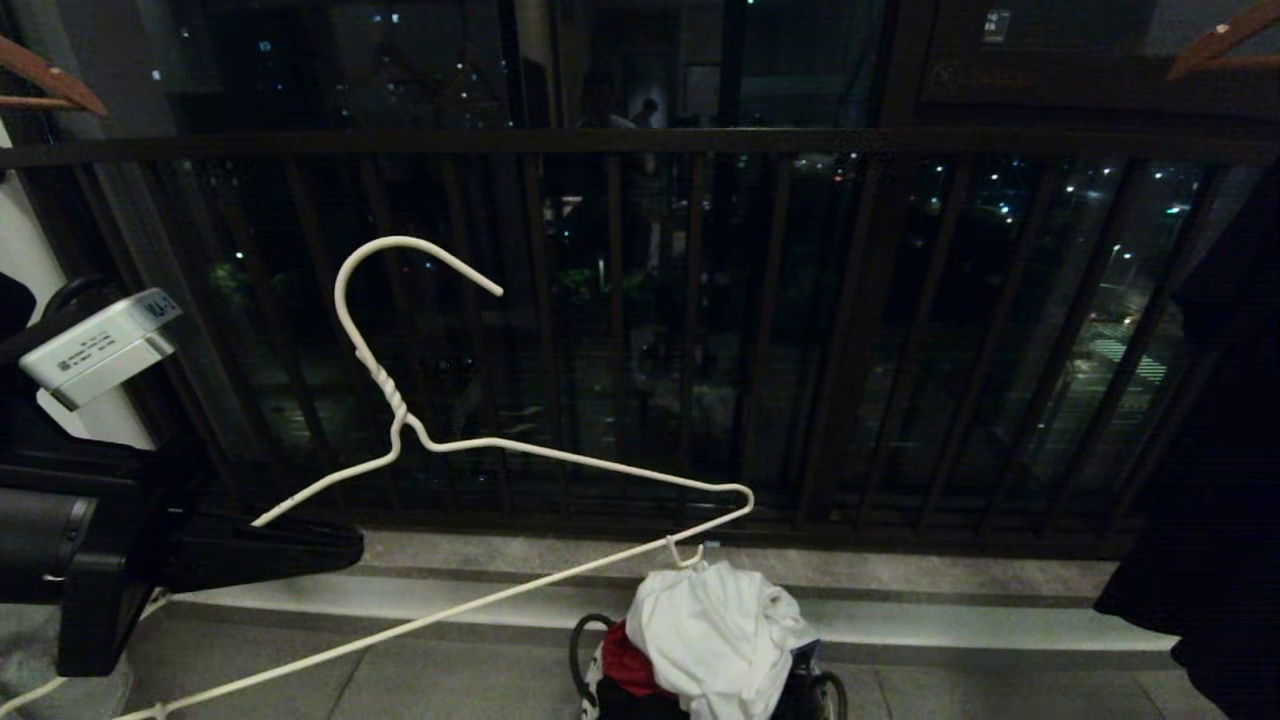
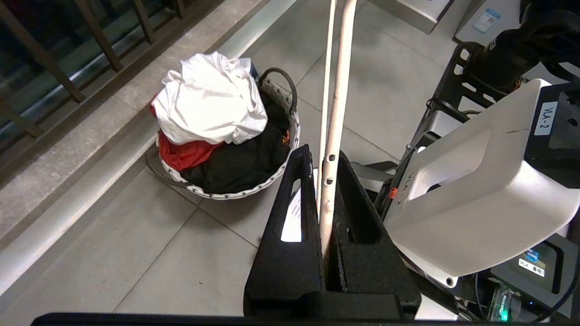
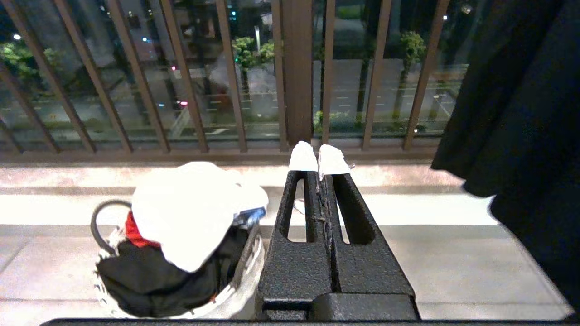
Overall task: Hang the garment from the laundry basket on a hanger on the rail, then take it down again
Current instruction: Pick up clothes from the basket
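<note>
My left gripper (image 1: 345, 548) (image 2: 324, 156) is at the left, shut on one shoulder wire of the thin white hanger (image 1: 393, 395) (image 2: 337, 113). The hanger tilts, its hook up in front of the balcony bars and its far notch just above the basket. The white garment (image 1: 715, 630) (image 2: 208, 99) (image 3: 190, 208) lies crumpled on top of the round laundry basket (image 1: 590, 690) (image 2: 235, 194) (image 3: 235, 290) on the tiled floor. My right gripper (image 3: 317, 158) is shut on nothing, beside the basket and pointing at the bars. The rail is out of view.
Under the white garment, red cloth (image 2: 181, 154) and black cloth (image 2: 235, 163) fill the basket. The dark balcony railing (image 1: 640, 140) with a raised stone step (image 1: 900, 570) runs behind it. A dark garment (image 1: 1220, 500) hangs at the right. Brown wooden hangers (image 1: 50, 80) show in the top corners.
</note>
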You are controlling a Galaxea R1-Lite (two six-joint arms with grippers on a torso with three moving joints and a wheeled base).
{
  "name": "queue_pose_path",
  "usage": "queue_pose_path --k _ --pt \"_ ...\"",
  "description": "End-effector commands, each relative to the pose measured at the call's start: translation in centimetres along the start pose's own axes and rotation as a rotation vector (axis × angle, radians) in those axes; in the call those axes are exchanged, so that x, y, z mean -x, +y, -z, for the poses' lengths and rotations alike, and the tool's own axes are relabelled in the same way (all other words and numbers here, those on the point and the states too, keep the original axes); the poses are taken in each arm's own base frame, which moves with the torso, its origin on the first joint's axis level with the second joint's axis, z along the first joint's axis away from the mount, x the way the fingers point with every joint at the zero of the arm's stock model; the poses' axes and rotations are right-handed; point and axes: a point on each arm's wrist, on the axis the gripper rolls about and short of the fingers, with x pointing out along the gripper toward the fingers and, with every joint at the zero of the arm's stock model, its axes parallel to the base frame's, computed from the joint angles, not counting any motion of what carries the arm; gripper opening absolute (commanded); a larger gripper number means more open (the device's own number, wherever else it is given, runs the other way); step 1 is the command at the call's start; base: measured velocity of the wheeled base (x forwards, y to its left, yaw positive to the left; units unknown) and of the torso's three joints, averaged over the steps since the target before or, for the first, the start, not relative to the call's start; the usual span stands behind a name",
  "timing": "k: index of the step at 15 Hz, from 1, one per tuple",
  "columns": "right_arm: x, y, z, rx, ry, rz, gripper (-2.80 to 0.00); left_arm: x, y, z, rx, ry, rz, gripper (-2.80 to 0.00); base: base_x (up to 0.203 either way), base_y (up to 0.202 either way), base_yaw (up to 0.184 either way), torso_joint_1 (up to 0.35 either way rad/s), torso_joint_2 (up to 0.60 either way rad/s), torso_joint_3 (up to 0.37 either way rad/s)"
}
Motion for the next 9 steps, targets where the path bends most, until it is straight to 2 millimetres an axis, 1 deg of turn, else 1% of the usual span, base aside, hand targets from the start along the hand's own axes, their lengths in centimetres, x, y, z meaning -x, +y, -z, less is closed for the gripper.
queue_pose_path --k 1,5,9 --pt "-0.01 0.0 0.0 0.001 0.001 0.0 -2.8 -0.03 0.0 0.05 0.002 0.0 0.006 -2.8 0.0 0.0 0.0 -0.177 0.48 0.314" --pt "-0.01 0.0 0.0 0.001 0.001 0.0 -2.8 -0.08 0.09 0.06 0.003 0.001 0.007 -2.8 0.0 0.0 0.0 -0.15 0.47 0.32" --pt "-0.02 0.0 0.02 0.006 0.001 0.0 -2.8 -0.16 0.21 0.08 0.007 0.003 0.008 -2.8 0.0 0.0 0.0 -0.117 0.45 0.334"
